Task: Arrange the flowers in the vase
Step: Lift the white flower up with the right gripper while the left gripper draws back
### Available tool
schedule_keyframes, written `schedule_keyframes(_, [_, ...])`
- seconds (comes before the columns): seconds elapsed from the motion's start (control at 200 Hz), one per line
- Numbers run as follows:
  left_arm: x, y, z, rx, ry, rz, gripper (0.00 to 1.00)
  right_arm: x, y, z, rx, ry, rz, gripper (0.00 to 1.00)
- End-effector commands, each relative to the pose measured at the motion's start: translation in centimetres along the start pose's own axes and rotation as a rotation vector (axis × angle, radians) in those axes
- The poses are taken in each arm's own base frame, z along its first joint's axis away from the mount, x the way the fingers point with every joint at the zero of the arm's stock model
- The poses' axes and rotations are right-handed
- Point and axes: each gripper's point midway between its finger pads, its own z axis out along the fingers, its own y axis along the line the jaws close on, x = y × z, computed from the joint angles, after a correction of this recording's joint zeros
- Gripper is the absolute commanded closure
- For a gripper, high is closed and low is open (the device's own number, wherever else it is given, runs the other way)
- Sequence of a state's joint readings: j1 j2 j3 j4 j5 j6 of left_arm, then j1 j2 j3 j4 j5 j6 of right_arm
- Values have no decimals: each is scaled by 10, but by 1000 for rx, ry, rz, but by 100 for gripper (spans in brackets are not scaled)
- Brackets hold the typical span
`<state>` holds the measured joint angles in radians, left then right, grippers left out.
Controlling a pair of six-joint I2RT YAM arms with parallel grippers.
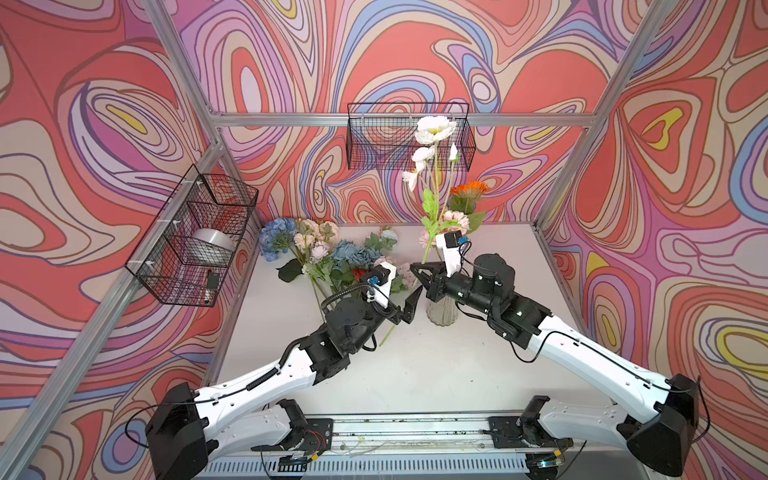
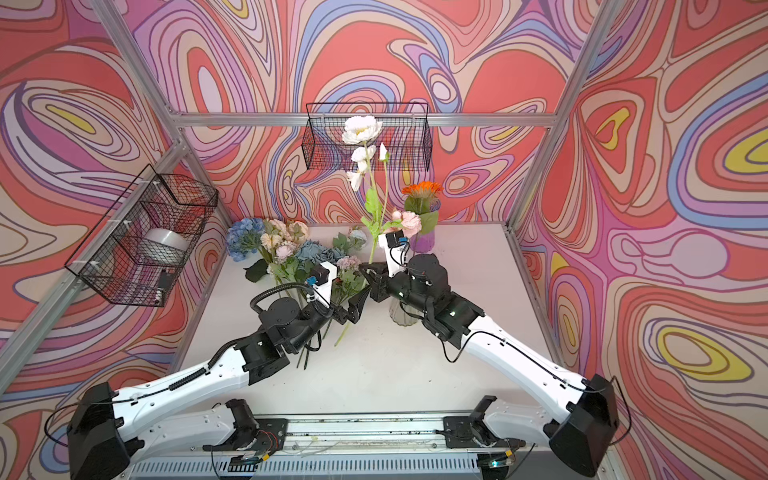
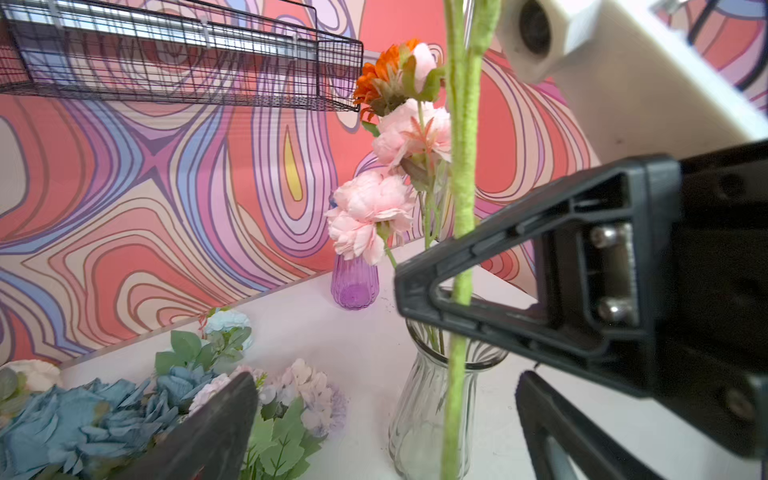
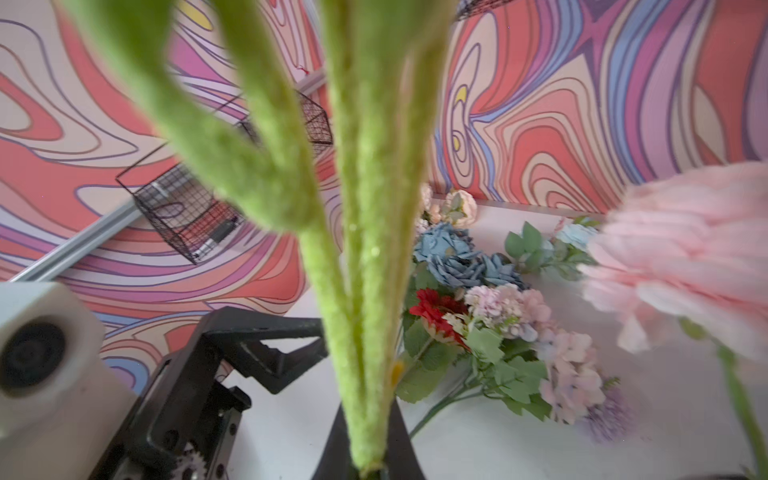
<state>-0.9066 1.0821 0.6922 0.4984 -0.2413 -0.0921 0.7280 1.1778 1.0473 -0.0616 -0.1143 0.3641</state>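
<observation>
My right gripper is shut on the green stem of a tall white flower spray and holds it upright. The stem's lower end hangs left of the clear glass vase, outside it. My left gripper is open, with its fingers on either side of that stem and apart from it. More flowers, blue, pink, peach, lilac and red, lie piled at the back left of the table. Thin green stems show in the clear vase's mouth.
A purple vase with an orange bloom stands at the back, behind the clear one, with pink blooms beside it. Two wire baskets hang on the walls. The white table is bare in front.
</observation>
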Motion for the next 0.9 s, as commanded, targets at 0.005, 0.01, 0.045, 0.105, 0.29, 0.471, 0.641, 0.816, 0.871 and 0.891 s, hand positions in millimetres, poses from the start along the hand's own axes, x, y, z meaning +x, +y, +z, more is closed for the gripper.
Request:
schedule_keyframes(0.005, [4,27,-2,-104,-17,-79,0,-11,-24,-27,185,3,-72,100])
schedule_keyframes(0.01, [5,29,-2,-108,-15,-84,0,-12,-24,-28,189,4,-75,100])
schedule_keyframes(0.045, [11,37,-2,-126,0,-118,0,-15,-31,-37,241,2,-91,100])
schedule_keyframes(0.105, [21,50,-1,-150,21,-179,0,-23,-38,-53,307,-9,-122,100])
schedule_keyframes(0.29, [39,68,-1,-204,49,-244,0,-59,-43,-102,419,-105,-171,100])
schedule_keyframes(0.471, [49,68,4,-211,81,-245,0,-98,-42,-144,502,-243,-191,100])
schedule_keyframes(0.641, [60,71,5,-227,107,-251,0,-127,-41,-177,562,-374,-206,100])
schedule_keyframes(0.816, [68,75,6,-238,124,-262,0,-141,-45,-190,625,-453,-236,100])
schedule_keyframes(0.871, [70,75,8,-237,129,-264,0,-141,-49,-188,648,-457,-248,100])
schedule_keyframes(0.891, [70,75,8,-237,130,-264,0,-141,-50,-187,655,-456,-254,100])
